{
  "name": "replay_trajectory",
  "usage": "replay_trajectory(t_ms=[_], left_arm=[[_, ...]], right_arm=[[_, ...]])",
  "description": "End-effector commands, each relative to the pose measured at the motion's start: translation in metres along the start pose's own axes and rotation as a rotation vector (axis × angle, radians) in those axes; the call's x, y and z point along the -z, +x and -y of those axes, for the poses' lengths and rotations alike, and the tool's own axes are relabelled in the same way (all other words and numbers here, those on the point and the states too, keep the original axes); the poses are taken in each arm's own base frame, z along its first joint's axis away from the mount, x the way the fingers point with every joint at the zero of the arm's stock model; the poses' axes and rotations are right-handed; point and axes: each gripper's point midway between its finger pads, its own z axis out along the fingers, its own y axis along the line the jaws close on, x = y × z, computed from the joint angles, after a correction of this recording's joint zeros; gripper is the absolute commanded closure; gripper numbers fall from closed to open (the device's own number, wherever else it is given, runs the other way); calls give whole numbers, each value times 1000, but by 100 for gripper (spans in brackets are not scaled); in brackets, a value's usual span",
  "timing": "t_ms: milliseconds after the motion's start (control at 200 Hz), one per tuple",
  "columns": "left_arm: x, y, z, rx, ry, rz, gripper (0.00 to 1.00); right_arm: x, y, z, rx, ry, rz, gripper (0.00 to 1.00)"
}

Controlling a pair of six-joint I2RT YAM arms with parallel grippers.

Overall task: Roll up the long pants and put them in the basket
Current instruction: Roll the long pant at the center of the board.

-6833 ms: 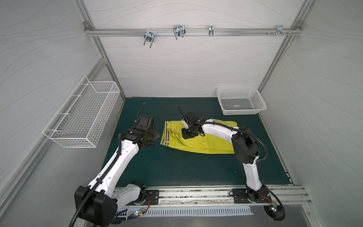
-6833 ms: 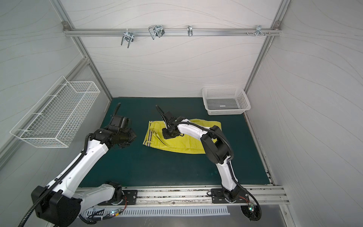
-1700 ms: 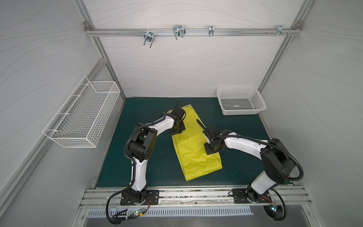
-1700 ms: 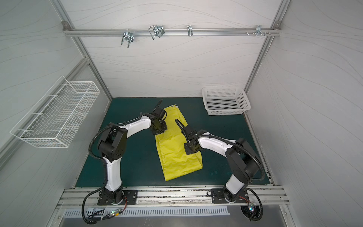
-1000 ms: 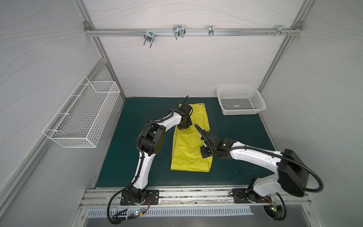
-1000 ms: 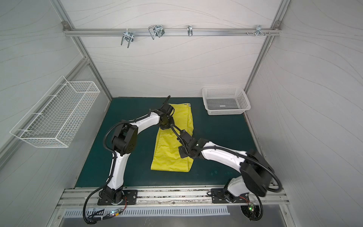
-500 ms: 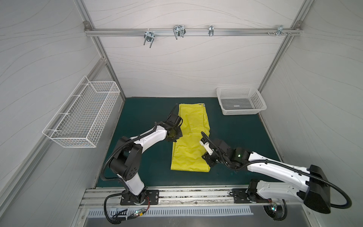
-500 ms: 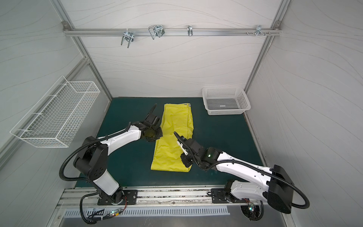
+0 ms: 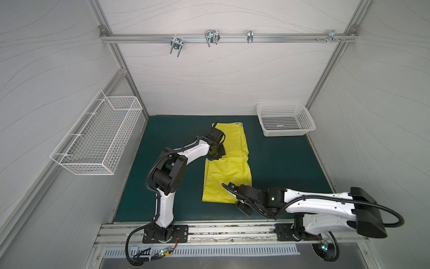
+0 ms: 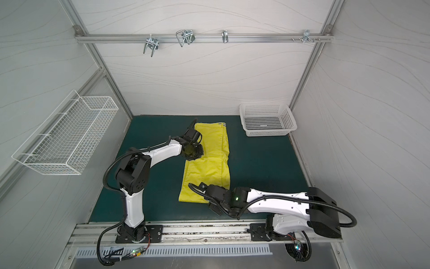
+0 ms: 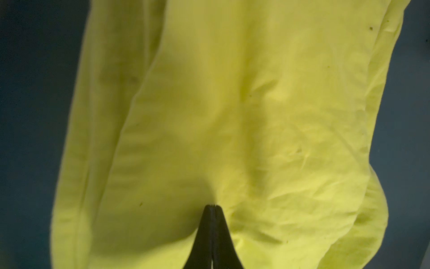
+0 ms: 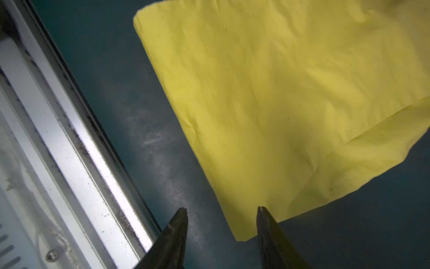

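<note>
The long pants (image 9: 226, 167) lie flat on the green mat as a narrow yellow-green strip folded lengthwise, with the striped waistband (image 9: 240, 125) at the far end; both top views show them (image 10: 207, 167). My left gripper (image 9: 215, 155) sits on the strip about halfway along. In the left wrist view its jaws (image 11: 212, 206) are shut, and the fabric (image 11: 256, 116) puckers at their tips. My right gripper (image 9: 243, 206) hovers open at the near right corner. In the right wrist view (image 12: 222, 208) one finger is over the corner of the pants (image 12: 279, 93) and one over bare mat.
A white plastic basket (image 9: 286, 123) stands at the back right corner. A wire basket (image 9: 97, 139) hangs on the left wall. The metal rail (image 9: 209, 233) with the arm bases runs along the mat's front edge, close behind the right gripper. Hooks (image 9: 211, 38) hang overhead.
My right gripper has opened, let go of the pants and drawn back to their near right corner. My left gripper has shifted right, onto the pants. The pants lie still.
</note>
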Motion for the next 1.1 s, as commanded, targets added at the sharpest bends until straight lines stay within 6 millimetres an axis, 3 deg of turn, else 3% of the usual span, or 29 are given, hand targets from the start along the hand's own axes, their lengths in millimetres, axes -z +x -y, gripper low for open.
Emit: replay_trajectory(t_ms=[0, 110, 260, 480, 615, 866, 931, 1026, 1096], left_arm=[[-22, 1, 9, 5, 62, -55, 100], [-44, 5, -4, 73, 97, -124, 100], [-60, -4, -16, 134, 172, -167, 100], [-68, -15, 0, 95, 257, -223, 100], [-68, -12, 3, 63, 284, -245, 100], [-67, 0, -9, 52, 279, -267, 100], [-65, 1, -11, 49, 277, -267, 100], [-63, 3, -14, 49, 275, -273, 100], [-60, 3, -15, 54, 278, -273, 100]], right_arm=[[-12, 1, -4, 59, 30, -53, 50], [-28, 6, -13, 90, 16, -112, 52], [-41, 5, -15, 130, 24, -131, 50], [-63, 7, -18, 203, 37, -161, 46], [-73, -6, -5, 229, 138, -119, 46], [-97, -20, 25, 239, 278, -113, 48], [-105, -19, 32, 229, 287, -126, 58], [-115, -14, 46, 194, 314, -168, 100], [-118, -10, 50, 187, 319, -188, 100]])
